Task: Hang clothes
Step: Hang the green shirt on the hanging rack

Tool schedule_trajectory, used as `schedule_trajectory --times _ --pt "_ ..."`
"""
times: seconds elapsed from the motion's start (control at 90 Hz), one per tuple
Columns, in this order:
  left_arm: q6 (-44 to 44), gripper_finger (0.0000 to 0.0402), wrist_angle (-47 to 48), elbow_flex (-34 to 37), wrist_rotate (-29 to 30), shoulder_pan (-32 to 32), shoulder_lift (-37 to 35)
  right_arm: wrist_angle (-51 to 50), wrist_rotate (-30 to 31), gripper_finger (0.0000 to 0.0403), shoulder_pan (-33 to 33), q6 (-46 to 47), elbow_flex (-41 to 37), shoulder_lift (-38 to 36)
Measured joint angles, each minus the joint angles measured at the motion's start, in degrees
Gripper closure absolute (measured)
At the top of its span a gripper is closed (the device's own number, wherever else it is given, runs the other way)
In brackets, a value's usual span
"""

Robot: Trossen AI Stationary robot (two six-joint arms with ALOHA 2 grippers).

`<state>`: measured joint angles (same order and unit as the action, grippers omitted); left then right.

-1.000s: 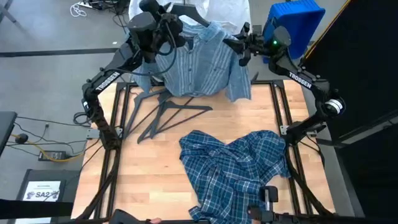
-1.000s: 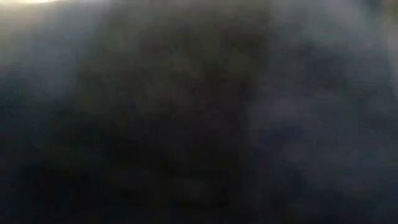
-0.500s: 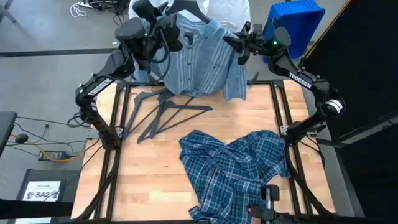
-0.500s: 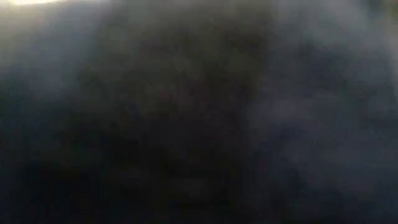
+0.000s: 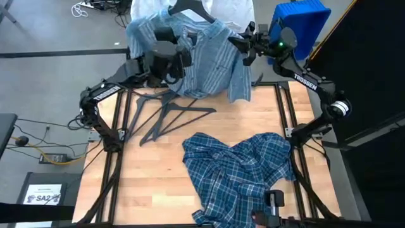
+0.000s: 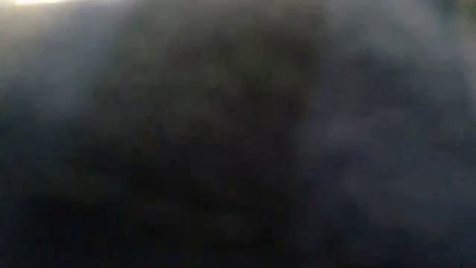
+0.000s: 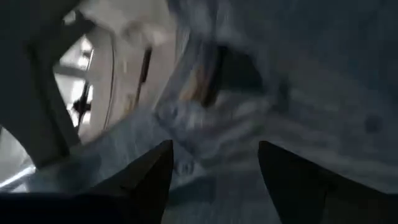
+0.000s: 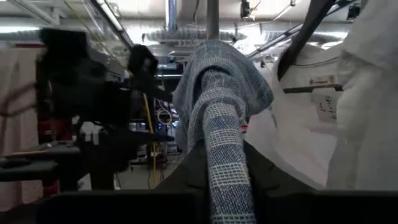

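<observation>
The light blue striped shirt [image 5: 212, 66] hangs on a dark hanger whose top [image 5: 190, 7] shows well beyond the table's far edge. My right gripper [image 5: 245, 49] is shut on the shirt's right shoulder. My left gripper [image 5: 179, 62] stands open right in front of the shirt's left half, with striped cloth [image 7: 211, 143] just beyond its fingertips. The blue plaid shirt [image 5: 240, 171] lies crumpled on the table's near right part. A white shirt [image 5: 235, 9] hangs behind the striped one. The low view is dark, covered by cloth. My right gripper holds the striped shirt's right shoulder [image 8: 225, 146], where the cloth is bunched into a band running down between the fingers. The fingers come roughly level from the table's right side. The shirt hangs below, clear of the table. My left gripper: I cannot tell whether it touches the shirt.
Loose dark grey hangers [image 5: 168, 117] lie on the table's far left part. A blue bin [image 5: 297, 25] stands beyond the far right corner. Bare wood [image 5: 152, 183] shows at the near left.
My left gripper has come down from beside the hanger's top and toward the near edge, and is now in front of the shirt's left half. The shirt's left shoulder and sleeve have spread out to the left. My right gripper has kept its place.
</observation>
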<state>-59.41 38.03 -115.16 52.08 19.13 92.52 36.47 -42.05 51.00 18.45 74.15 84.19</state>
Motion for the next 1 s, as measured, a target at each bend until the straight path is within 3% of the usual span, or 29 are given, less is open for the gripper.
schedule_trajectory --times 0.433,0.744,1.0 --pt "-14.01 0.0244 -22.17 8.74 -2.55 7.05 0.04 -0.15 0.38 0.0387 -0.29 1.5 0.0 -1.4" --pt "-21.69 0.039 -41.74 11.18 -5.93 9.1 0.05 4.62 9.28 0.0387 -0.27 3.47 0.78 -1.44" --pt "-22.65 0.0401 -44.71 11.13 -6.53 8.79 -0.04 2.38 6.64 0.0387 -0.78 5.85 8.55 2.07"
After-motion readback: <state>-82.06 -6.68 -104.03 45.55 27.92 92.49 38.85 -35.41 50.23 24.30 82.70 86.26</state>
